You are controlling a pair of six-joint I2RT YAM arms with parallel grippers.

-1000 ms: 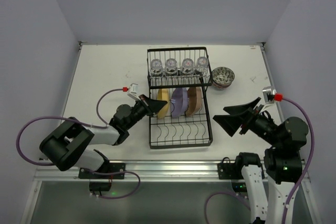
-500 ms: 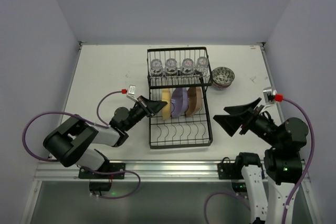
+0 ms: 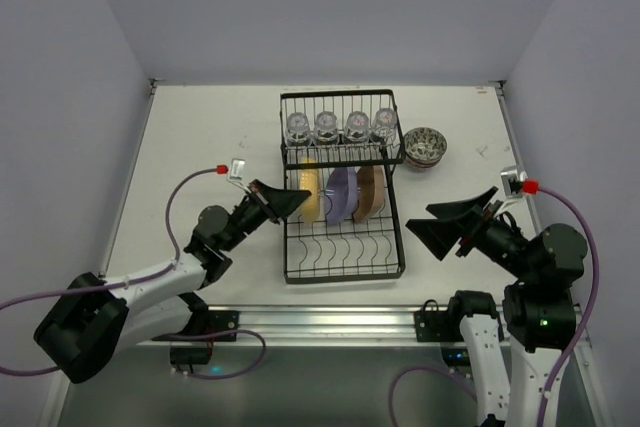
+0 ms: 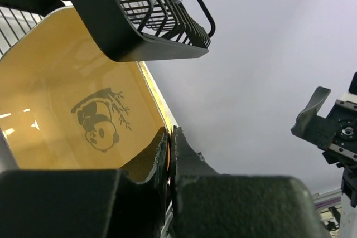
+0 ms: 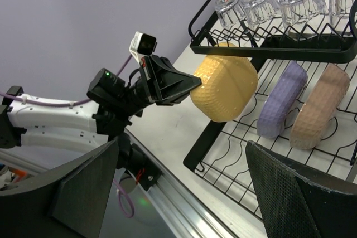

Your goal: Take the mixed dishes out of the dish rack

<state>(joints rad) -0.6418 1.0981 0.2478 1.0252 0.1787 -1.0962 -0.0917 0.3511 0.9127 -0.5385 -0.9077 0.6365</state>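
Yellow plate (image 5: 223,88), panda print on its face, is held up tilted above the left end of the dish rack (image 3: 345,267), beside the purple plate (image 5: 281,104). Left gripper (image 4: 169,137) is clamped on its rim, jaws almost together. Right gripper (image 3: 420,220) gapes wide, empty, right of the rack.

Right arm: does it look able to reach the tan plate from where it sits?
Probably yes: the right gripper is open beside the dish rack, the tan plate is the nearest plate, and only wire lies between.
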